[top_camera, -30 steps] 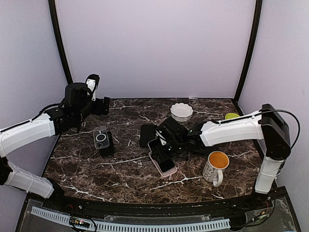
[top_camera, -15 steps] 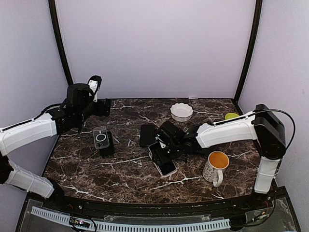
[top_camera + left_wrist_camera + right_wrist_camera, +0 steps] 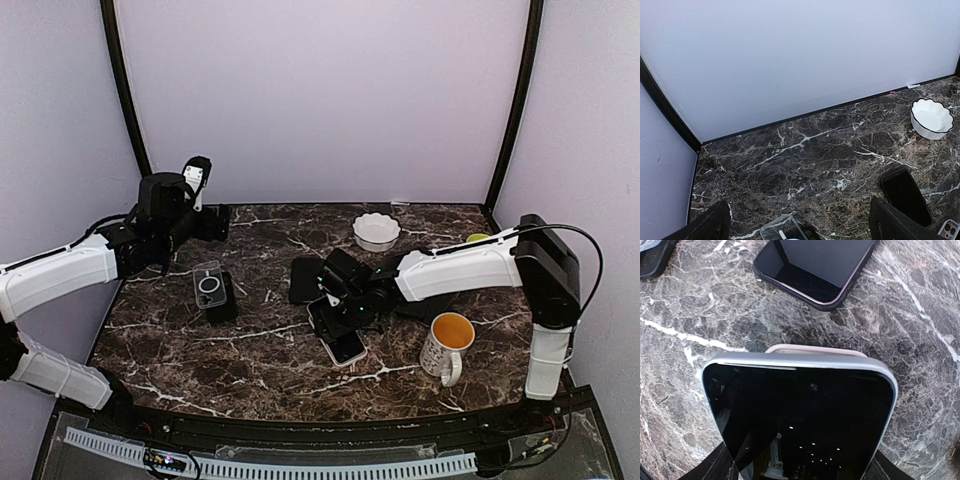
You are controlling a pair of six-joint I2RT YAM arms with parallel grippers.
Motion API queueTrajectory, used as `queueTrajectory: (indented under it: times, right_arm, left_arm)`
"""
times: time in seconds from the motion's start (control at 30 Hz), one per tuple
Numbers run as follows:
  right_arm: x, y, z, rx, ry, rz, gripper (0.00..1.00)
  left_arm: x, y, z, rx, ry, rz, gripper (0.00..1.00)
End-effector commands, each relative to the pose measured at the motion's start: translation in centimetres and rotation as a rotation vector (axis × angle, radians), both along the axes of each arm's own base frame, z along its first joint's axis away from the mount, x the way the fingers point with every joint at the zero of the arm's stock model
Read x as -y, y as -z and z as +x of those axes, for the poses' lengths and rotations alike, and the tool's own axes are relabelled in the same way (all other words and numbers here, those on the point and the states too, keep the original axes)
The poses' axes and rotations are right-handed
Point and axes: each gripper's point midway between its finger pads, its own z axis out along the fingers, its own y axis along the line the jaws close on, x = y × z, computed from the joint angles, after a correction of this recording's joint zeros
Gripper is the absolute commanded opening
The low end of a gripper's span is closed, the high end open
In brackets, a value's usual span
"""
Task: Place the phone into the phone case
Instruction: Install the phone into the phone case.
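Top view: a dark marble surface point(image 3: 260, 350) with two arms reaching in. The right claw point(image 3: 338, 305) is at the centre, clamped on the upper end of the phone point(image 3: 345, 346). The phone slopes down toward the near edge, over the case, which is mostly hidden here. A second phone point(image 3: 303, 280) lies flat just behind. A clear case point(image 3: 207, 285) lies well to the left, a white bowl point(image 3: 376, 231) sits at the back, and a mug point(image 3: 445, 345) stands to the right. The left claw point(image 3: 212, 220) is raised at the far left, away from the work.

Left wrist view: the left claw point(image 3: 800, 225) has its fingers point(image 3: 705, 227) wide apart, with nothing between them. It looks out over bare marble, the bowl point(image 3: 931, 116) and the second phone point(image 3: 905, 195).

Right wrist view: the right claw point(image 3: 801, 465) grips the phone point(image 3: 800, 410) by its sides, dark screen facing the camera. The pink rim of the case point(image 3: 815, 348) peeps out just beyond the phone's far edge.

The step in hand looks like seating the phone. To do it well, line the far corners up inside the pink rim first. Then lower the held end flat and press evenly, so that the case does not slide on the marble. Whether any corner has already seated cannot be told.
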Motion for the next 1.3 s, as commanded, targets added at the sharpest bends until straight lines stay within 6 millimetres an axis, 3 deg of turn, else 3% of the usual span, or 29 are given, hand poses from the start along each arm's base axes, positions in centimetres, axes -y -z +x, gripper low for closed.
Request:
queueTrajectory:
  times: [0.0, 0.23, 0.27, 0.4, 0.57, 1.03, 1.27]
  right_arm:
    - [-0.1, 0.9, -0.4, -0.032, 0.016, -0.022, 0.0]
    - [0.5, 1.9, -0.3, -0.036, 0.056, -0.046, 0.0]
    - [0.5, 1.9, -0.2, -0.033, 0.057, -0.045, 0.04]
    - [0.5, 2.0, 0.1, -0.024, 0.061, -0.063, 0.4]
    - [0.8, 2.0, 0.7, 0.007, 0.078, -0.089, 0.61]
    - [0.5, 2.0, 1.1, 0.018, 0.065, -0.101, 0.8]
    - [0.3, 1.4, 1.2, 0.023, 0.059, -0.095, 0.81]
  left_arm:
    - [0.0, -0.1, 0.0, 0.007, 0.007, 0.001, 0.99]
    - [0.0, 0.2, 0.1, 0.002, 0.008, 0.005, 0.99]
    - [0.0, 0.2, 0.1, 0.001, 0.008, 0.005, 0.99]
    - [0.0, 0.2, 0.1, 0.001, 0.009, 0.006, 0.99]
    - [0.2, 0.2, 0.1, 0.001, 0.015, 0.004, 0.99]
    - [0.0, -0.1, 0.0, 0.01, 0.012, 0.007, 0.99]
    - [0.0, -0.2, 0.0, 0.012, 0.014, 0.007, 0.99]
